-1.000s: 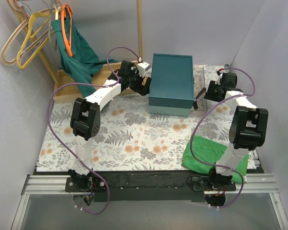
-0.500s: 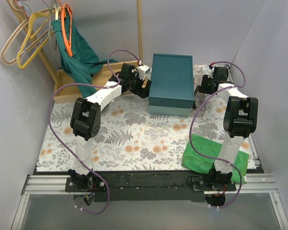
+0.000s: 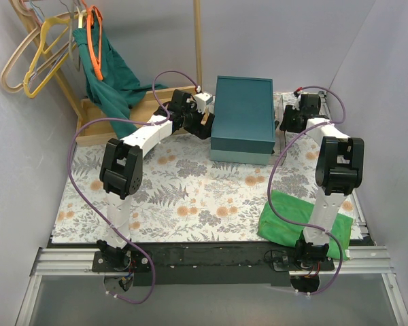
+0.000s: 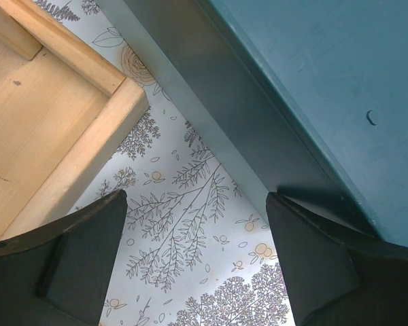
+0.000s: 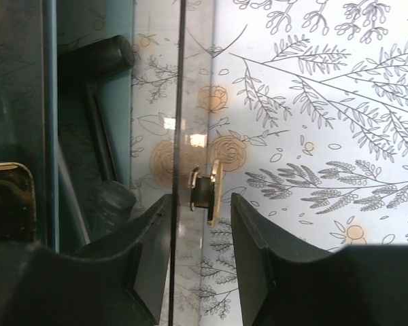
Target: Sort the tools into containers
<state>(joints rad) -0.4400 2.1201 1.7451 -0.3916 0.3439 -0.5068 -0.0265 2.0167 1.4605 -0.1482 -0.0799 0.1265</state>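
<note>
Teal box point(image 4: 313, 81) and wooden tray point(image 4: 47, 122) edges flank spread left claw point(image 4: 194, 197).

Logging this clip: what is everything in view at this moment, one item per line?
teal box: one, dark teal, back centre
wooden tray: one, pale wood, back left
clear container: one, transparent, right of the box
black tool: one, black, behind the clear wall
knob: one, brass, on the clear wall
green cloth: one, bright green, near right
garment: one, teal, hanging back left
hangers: several, mixed colours, back left
table cover: one, floral
left gripper: open, between tray and box
right gripper: open, astride the knob
</note>
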